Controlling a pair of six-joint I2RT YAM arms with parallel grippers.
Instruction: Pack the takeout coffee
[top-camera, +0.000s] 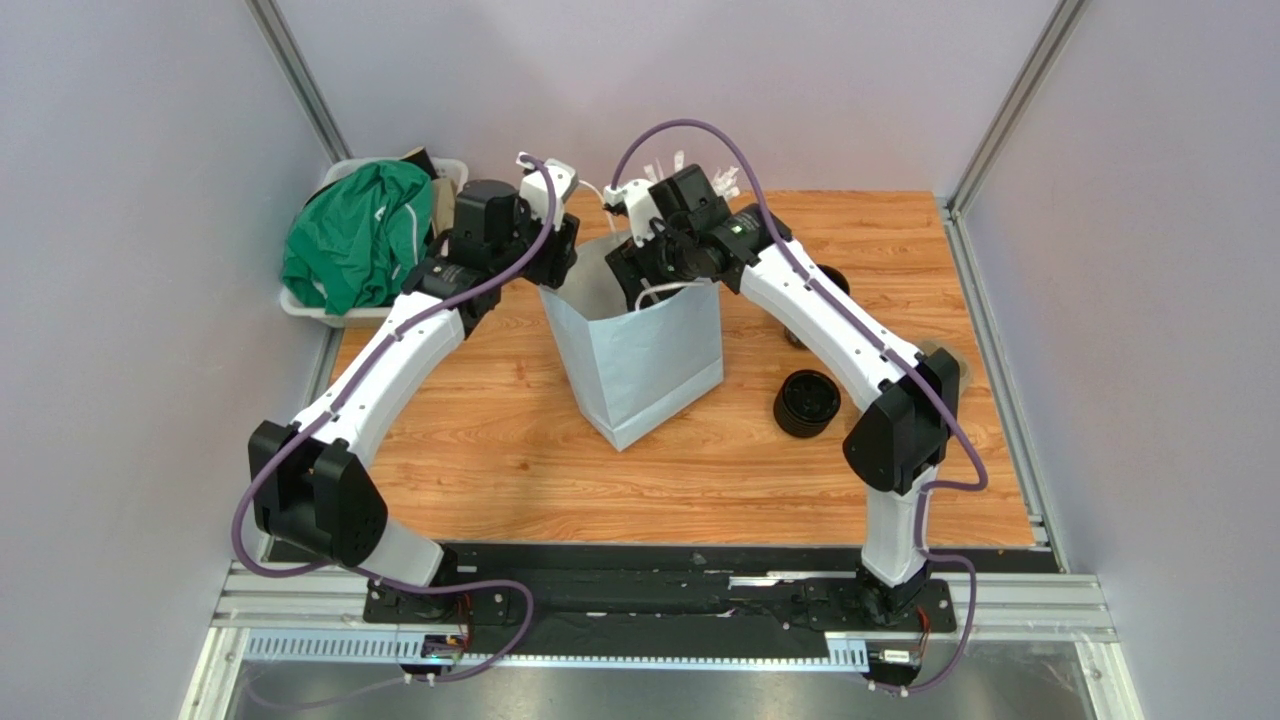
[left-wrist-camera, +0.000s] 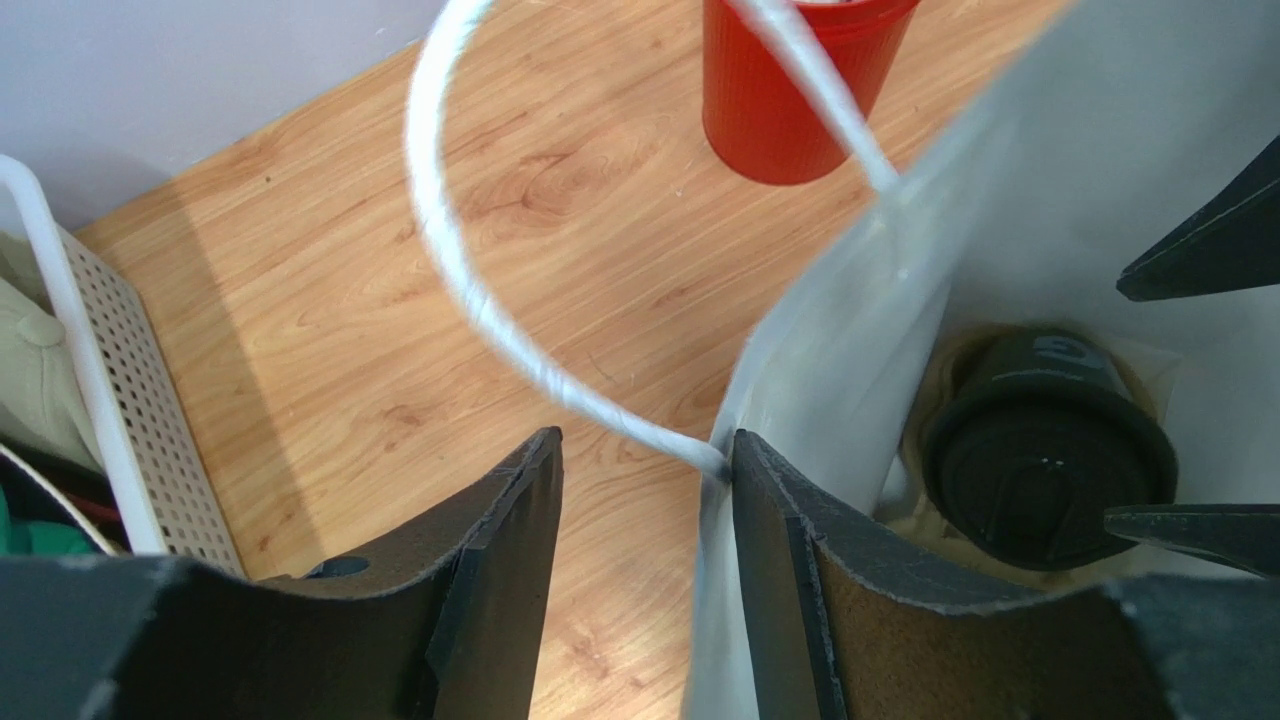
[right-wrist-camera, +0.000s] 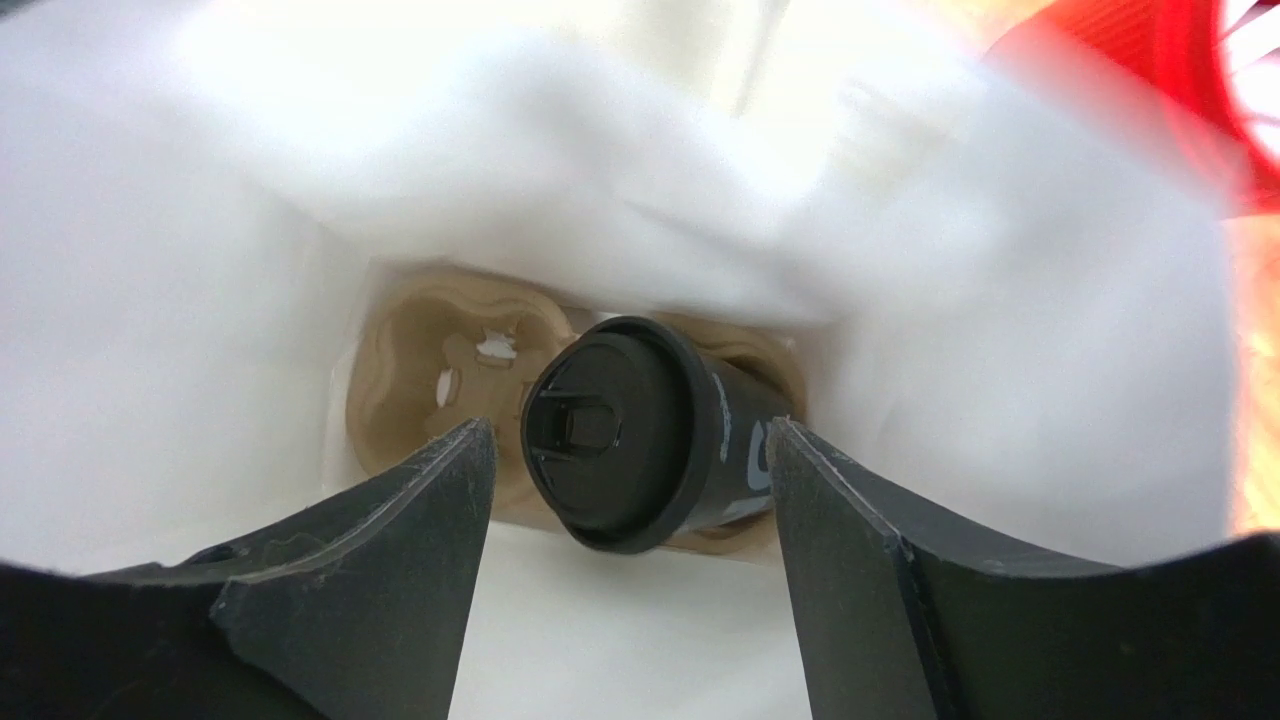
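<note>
Down in the bag (top-camera: 639, 368), a cup (right-wrist-camera: 639, 435) stands in the carrier (right-wrist-camera: 428, 368), its white mark unreadable, under the right pincer (right-wrist-camera: 628, 450), wide open and empty, while the left pincer (left-wrist-camera: 646, 450), half open, straddles the bag's wall beside the handle (left-wrist-camera: 451, 278), gripping nothing.

Bright, even light is falling from above, and the bag (top-camera: 639, 353) is throwing only a faint shadow onto the counter (top-camera: 496, 435) around it. Inside the bag, the right wrist view is glaring: the white walls are washing out and blurring, while the cup (right-wrist-camera: 631, 435) at the bottom is showing sharp. Left of the bag, its handle (left-wrist-camera: 425, 165) is blurring close to the lens.
</note>
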